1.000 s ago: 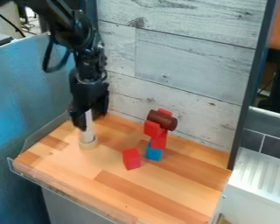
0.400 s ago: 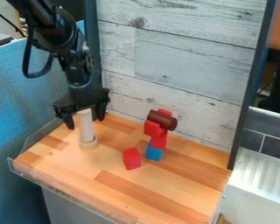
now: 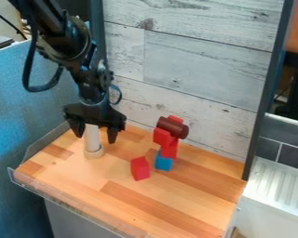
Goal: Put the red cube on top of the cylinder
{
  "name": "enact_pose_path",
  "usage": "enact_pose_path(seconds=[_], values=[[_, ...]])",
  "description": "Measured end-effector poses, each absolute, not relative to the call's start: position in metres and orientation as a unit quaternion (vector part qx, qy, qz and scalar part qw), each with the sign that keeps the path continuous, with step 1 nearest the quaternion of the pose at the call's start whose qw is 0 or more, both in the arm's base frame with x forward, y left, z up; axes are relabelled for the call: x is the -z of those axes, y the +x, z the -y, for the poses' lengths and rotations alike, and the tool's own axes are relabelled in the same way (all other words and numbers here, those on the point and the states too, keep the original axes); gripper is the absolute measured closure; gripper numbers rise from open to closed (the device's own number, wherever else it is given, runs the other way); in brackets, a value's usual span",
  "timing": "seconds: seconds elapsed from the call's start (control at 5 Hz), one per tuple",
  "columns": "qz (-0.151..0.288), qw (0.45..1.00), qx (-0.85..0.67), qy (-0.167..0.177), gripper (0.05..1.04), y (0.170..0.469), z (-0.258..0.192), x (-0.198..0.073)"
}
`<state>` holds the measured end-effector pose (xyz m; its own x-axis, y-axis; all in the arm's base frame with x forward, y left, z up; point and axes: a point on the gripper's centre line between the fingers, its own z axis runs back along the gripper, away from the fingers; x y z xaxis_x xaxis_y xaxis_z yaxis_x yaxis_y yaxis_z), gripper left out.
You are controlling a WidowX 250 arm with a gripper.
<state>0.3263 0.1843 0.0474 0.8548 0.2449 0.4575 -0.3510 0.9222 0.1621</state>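
My gripper [image 3: 96, 133] hangs at the left over the back of the wooden board, its two fingers spread wide with the top of a white upright cylinder [image 3: 92, 138] between or just in front of them. That cylinder stands on a round pale base. A red block [image 3: 139, 168] rests on the board to the right of the cylinder. Further right and back, a stack has a blue cube [image 3: 164, 161] at the bottom, red blocks [image 3: 169, 148] above it and a dark red cylinder [image 3: 172, 127] lying across near the top.
The wooden board [image 3: 176, 204] has a clear raised edge [image 3: 71, 210] along its front and left. A whitish plank wall [image 3: 189, 69] rises behind the stack. A white ribbed surface [image 3: 276, 186] lies at the right.
The gripper has turned around the white cylinder's top, then shifted slightly right and down. The blocks and stack have stayed in place.
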Motion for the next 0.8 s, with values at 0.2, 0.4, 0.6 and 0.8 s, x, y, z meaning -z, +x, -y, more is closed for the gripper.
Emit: enact_pose_path(seconds=[0.2,0.4,0.6,0.8], values=[[0.244,0.964,-0.021,0.100,0.083,0.323,-0.164,-0.056],[0.212,0.973,0.083,0.046,0.083,0.329,-0.156,-0.041],[0.160,0.975,0.153,-0.002,0.083,0.342,-0.156,-0.022],[0.121,0.978,0.170,0.007,0.083,0.350,-0.157,-0.004]])
